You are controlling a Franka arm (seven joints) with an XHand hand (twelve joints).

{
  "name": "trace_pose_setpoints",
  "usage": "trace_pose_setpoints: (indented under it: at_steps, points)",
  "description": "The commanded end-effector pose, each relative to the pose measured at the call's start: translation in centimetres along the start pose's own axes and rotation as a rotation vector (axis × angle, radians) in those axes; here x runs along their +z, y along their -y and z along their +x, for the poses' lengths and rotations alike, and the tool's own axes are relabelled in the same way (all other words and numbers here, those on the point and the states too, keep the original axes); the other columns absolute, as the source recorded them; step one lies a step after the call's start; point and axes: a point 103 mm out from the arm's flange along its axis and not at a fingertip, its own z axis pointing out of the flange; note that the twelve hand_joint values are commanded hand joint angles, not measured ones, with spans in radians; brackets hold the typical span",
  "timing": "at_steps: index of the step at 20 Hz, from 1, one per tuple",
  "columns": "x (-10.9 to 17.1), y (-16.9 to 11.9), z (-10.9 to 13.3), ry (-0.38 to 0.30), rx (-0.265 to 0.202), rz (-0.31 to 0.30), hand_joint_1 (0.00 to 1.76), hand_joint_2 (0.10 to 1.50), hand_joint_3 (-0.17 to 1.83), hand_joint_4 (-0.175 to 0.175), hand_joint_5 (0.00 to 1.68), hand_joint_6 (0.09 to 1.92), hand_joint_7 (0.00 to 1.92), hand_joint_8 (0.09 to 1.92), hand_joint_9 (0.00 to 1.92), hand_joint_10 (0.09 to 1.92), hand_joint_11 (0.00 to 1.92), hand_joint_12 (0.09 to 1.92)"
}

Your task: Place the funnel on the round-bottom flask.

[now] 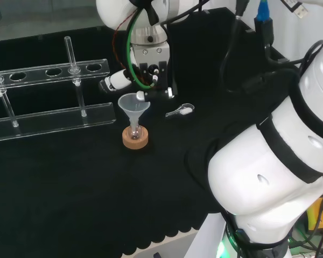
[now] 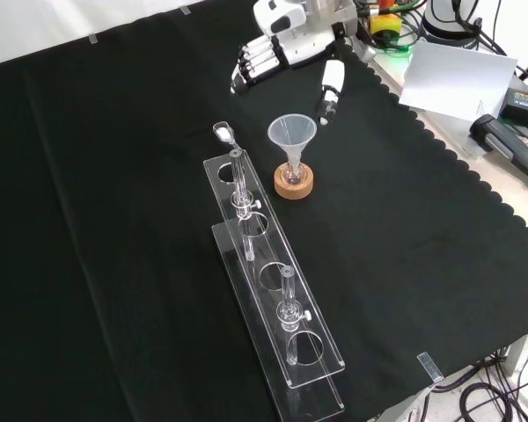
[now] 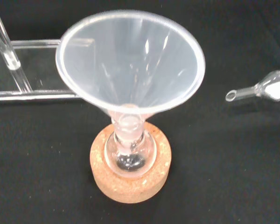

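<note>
Black cloth-covered bench (image 2: 114, 264), bearing a long clear acrylic test-tube rack (image 2: 273, 299) with upright clear rods. In the front view, the black and white hand (image 2: 286, 53) hangs above and beyond the flask, fingers straight and spread, holding nothing; one fingertip (image 2: 326, 110) lies just beside the funnel's rim, and whether it touches cannot be told. The translucent white plastic funnel (image 3: 130, 65) stands upright, wide mouth uppermost, its stem seated in the neck of the small clear glass round-bottom flask (image 3: 129, 151), which sits in a round cork ring stand (image 3: 130, 182) just beside the rack. A small clear glass vial-like piece (image 3: 266, 88) lies on its side on the cloth near the stand.

Judged from this arrangement, the placing step appears complete: the funnel rests in the flask unsupported. The next move calls for drawing the hand up and away from the rim without brushing it, since the top-heavy funnel and light flask could readily tip.
</note>
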Motion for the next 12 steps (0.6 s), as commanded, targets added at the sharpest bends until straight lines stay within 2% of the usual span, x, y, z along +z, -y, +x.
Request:
trace_pose_setpoints:
  at_steps: [1,4,12]
  points:
    - [-2.6,1.4,-0.9,0.032,-0.035,0.001,0.28,0.62,0.03,-0.04,0.0,0.09,0.04,0.62,0.0,0.71,0.0,0.91]
    - [-3.8,1.6,-1.4,0.061,-0.042,0.033,0.28,0.63,0.03,-0.04,0.01,0.09,0.05,0.63,0.0,0.72,0.0,0.9]
    - [-5.1,1.6,-1.2,0.078,-0.03,0.042,0.3,0.64,0.04,-0.041,0.03,0.09,0.06,0.63,0.0,0.74,0.0,0.9]
